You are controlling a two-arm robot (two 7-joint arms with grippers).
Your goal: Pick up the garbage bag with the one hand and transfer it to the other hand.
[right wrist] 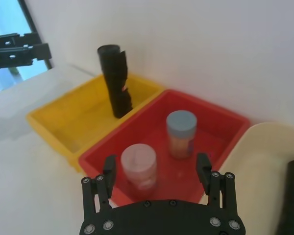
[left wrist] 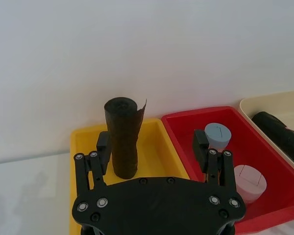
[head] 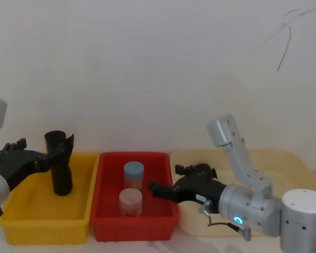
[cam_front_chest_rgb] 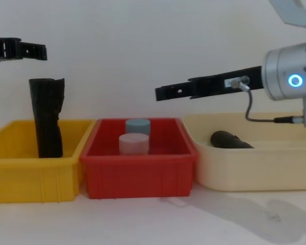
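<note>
Right gripper (right wrist: 156, 164), fingers spread wide and empty, hovers as the garbage bag (cam_front_chest_rgb: 229, 140) lies untouched in the cream tray (cam_front_chest_rgb: 255, 171) below and behind them (left gripper (left wrist: 152, 142), equally splayed and empty, well apart); pickup and handover seem yet to begin.

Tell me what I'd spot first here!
Three bins sit in a row: a yellow bin, a red bin and a cream bin. A tall black roll stands in the yellow one, two jars in the red one, and the garbage bag lies in the cream one. The right gripper hangs open above the red bin, the left gripper open above the yellow.
</note>
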